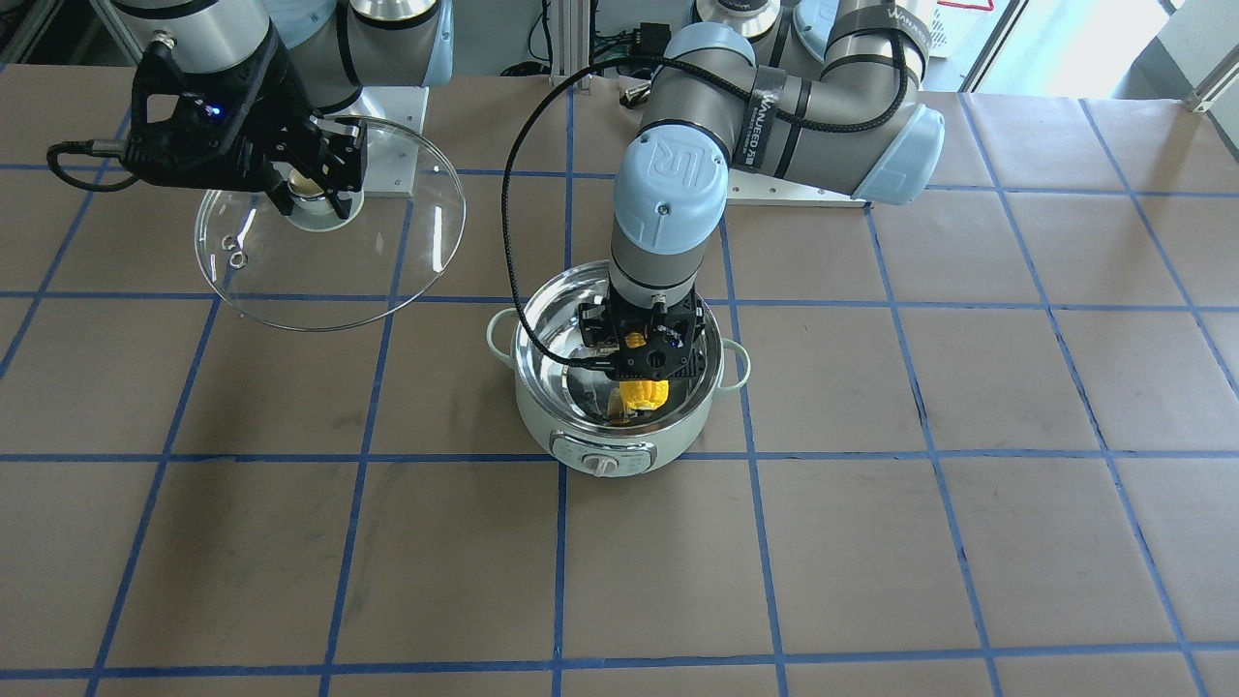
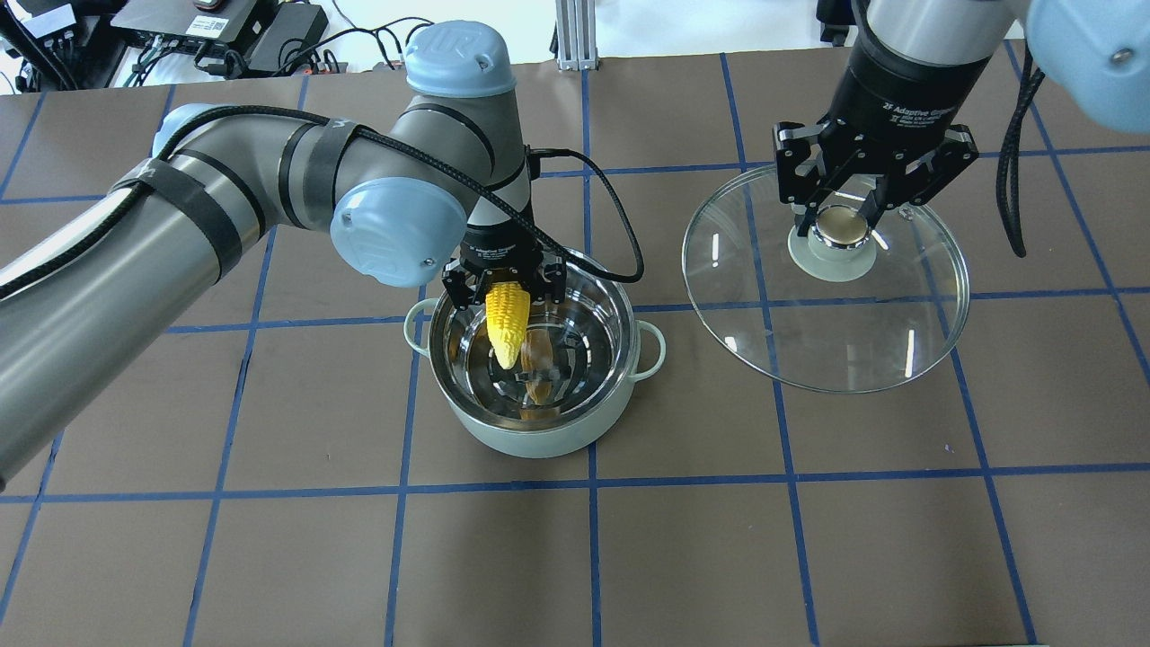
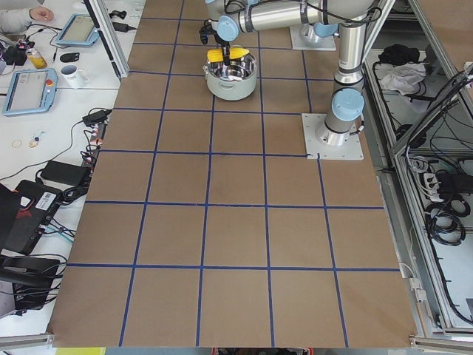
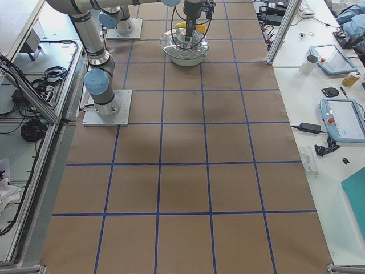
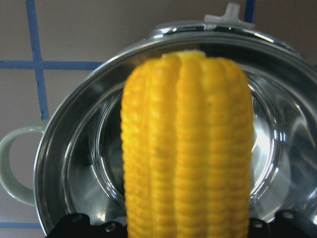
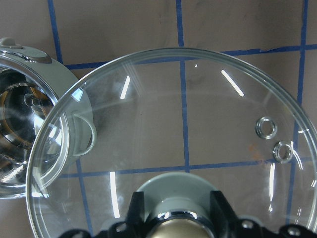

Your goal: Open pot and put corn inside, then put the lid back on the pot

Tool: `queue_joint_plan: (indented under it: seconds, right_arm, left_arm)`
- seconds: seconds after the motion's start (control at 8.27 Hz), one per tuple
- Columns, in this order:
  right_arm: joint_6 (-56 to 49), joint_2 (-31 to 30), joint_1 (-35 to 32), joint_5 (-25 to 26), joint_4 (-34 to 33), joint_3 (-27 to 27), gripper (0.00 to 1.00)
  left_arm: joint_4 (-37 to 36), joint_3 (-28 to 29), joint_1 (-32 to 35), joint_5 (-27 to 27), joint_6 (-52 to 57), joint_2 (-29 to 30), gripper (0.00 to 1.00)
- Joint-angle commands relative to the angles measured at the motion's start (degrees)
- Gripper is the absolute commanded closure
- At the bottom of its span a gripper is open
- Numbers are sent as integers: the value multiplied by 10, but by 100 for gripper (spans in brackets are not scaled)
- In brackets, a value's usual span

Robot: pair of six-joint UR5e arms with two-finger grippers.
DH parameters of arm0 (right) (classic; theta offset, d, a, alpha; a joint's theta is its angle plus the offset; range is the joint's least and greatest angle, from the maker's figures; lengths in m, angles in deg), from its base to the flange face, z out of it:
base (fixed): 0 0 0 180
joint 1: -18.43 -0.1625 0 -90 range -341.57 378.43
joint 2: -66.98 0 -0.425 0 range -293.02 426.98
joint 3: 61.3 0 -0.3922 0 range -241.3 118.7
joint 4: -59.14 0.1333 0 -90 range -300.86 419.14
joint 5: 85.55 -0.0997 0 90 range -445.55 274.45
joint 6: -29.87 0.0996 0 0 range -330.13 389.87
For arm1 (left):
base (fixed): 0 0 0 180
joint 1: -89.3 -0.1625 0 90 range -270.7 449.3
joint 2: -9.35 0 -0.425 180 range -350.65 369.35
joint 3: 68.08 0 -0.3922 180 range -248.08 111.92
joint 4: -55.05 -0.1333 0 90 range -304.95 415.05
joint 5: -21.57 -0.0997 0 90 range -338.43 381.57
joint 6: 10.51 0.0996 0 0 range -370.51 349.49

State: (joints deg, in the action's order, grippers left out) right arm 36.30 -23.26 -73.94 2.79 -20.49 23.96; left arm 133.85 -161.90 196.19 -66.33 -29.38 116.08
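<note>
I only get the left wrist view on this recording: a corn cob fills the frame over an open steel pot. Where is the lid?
Observer: The right claw holds the lid by its knob, off to the side of the pot.
Operator: Is the corn gripped, or lying loose?
Observer: Gripped. The left claw is shut on the middle of the corn, with the cob roughly level over the pot.

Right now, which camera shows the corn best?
Overhead exterior: the corn hangs from the left claw over the pot, nearly all visible. Left wrist blurs it; front view mostly hides it; side views show specks.
</note>
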Motion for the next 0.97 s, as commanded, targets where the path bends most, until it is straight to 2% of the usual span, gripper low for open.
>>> queue_joint_plan:
  seconds: [0.0,0.24,0.36,0.48,0.6,0.85]
  right_arm:
    - [0,0,0,0,0,0,93]
    - [0,0,-1,0,1,0,94]
    - [1,0,-1,1,1,0,95]
    - [0,0,-1,2,1,0,95]
    - [0,0,-1,2,1,0,95]
    - [1,0,-1,2,1,1,95]
  left_arm:
    - [-21,0,8,-1,0,22,95]
    - [-22,-14,11,-1,-1,25,91]
    - [-23,-16,11,-2,-4,25,63]
    - [-23,-15,11,-2,-8,24,24]
    - [-23,-15,12,-4,-38,23,0]
    - [-22,-13,11,-5,-52,20,0]
